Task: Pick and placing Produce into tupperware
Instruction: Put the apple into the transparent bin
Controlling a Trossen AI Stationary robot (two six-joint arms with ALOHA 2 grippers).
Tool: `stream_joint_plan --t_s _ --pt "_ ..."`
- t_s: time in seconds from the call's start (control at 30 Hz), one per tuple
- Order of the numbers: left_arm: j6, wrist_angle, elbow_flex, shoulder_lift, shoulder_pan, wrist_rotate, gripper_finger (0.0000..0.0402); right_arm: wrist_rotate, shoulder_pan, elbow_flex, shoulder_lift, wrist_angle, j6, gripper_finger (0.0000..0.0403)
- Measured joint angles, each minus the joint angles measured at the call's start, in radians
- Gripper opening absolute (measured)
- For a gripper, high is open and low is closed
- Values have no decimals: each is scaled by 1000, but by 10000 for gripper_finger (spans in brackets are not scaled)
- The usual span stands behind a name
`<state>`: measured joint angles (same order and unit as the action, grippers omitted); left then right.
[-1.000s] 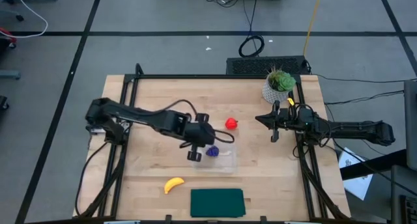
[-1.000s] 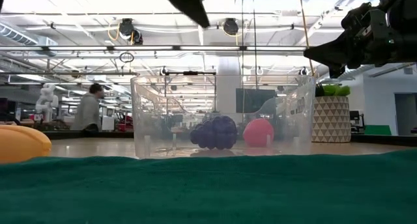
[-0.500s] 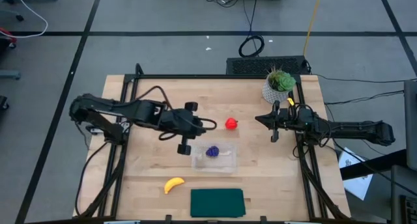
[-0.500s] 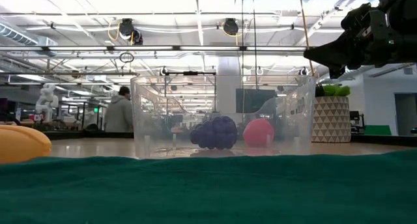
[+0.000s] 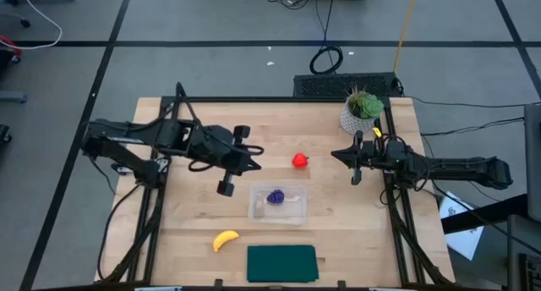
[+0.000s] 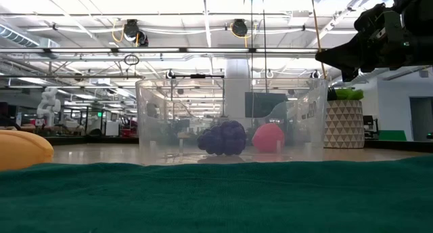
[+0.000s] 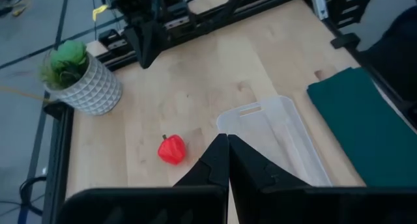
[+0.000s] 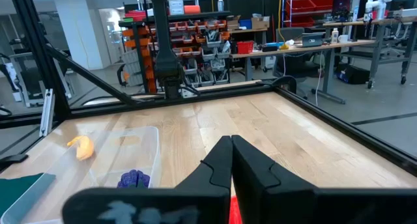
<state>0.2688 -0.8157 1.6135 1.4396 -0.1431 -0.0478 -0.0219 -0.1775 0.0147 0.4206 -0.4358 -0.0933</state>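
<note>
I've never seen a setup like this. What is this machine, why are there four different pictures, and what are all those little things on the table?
It is a robot with two dark arms at a wooden table. Each arm ends in a two-finger pincer: the left gripper and the right gripper. Both are shut and hold nothing.

One picture looks straight down from above, one looks level across the tabletop, and two come from cameras on the arms' wrists.

On the table are toy foods and a clear tupperware. The purple grapes lie inside it. The red bell pepper and yellow banana lie on the wood outside it. There is also a potted plant and a dark green mat.
</note>
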Motion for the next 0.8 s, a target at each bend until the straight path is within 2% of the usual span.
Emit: stream_joint_plan --t_s 0.5,0.8 --pt "45 -126 -1 -184 107 21 4 0 0 0 1 0 0 0" --pt "-18 -168 -27 -343 146 22 1 0 0 0 5 -3 0 0"
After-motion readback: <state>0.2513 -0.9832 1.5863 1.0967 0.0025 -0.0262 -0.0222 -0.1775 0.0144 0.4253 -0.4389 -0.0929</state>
